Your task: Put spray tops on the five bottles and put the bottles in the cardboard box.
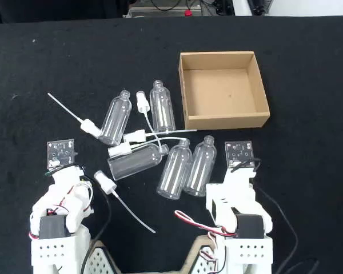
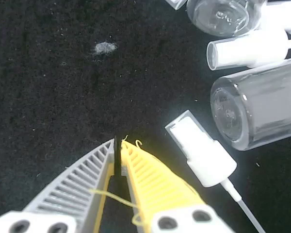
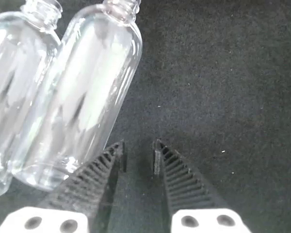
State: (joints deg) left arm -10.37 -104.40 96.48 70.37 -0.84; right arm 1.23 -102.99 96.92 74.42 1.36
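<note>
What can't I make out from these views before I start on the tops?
- High view: tubes of the middle tops tangle among the bottles; which tube joins which top is unclear.
- High view: the box front wall hides its near inner face.
- Left wrist view: the edge cuts off the near bottle across its body and the near top along its tube.
- Right wrist view: the top edge cuts off the two bottles at their mouths.

No readable text, number or sign on any bottle (image 1: 163, 108), spray top (image 1: 104, 182) or the cardboard box (image 1: 226, 121)
</note>
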